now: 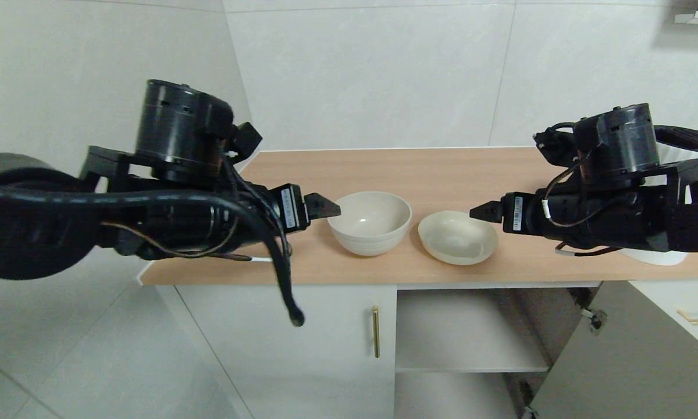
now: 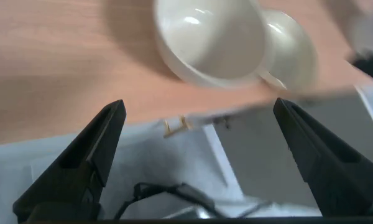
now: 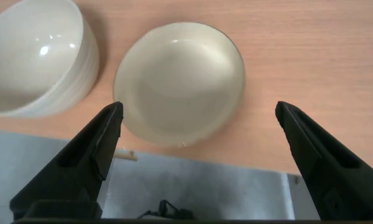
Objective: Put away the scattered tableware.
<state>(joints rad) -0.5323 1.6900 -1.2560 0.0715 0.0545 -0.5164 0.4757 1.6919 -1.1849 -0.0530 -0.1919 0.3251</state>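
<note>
Left gripper (image 1: 328,208) and right gripper (image 1: 480,212) both empty, fingers spread wide. Deep bowl (image 1: 370,223) stands just beyond the left fingertips and shallow dish (image 1: 457,236) just beyond the right, both on the counter (image 1: 384,169). Judged rigid, glazed, slippery, breakable: pinch each across its rim.

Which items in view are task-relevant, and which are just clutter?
Job: deep bowl; shallow dish; open cupboard shelf, likely where they go.
Lying about: white container at the counter's right end.
</note>
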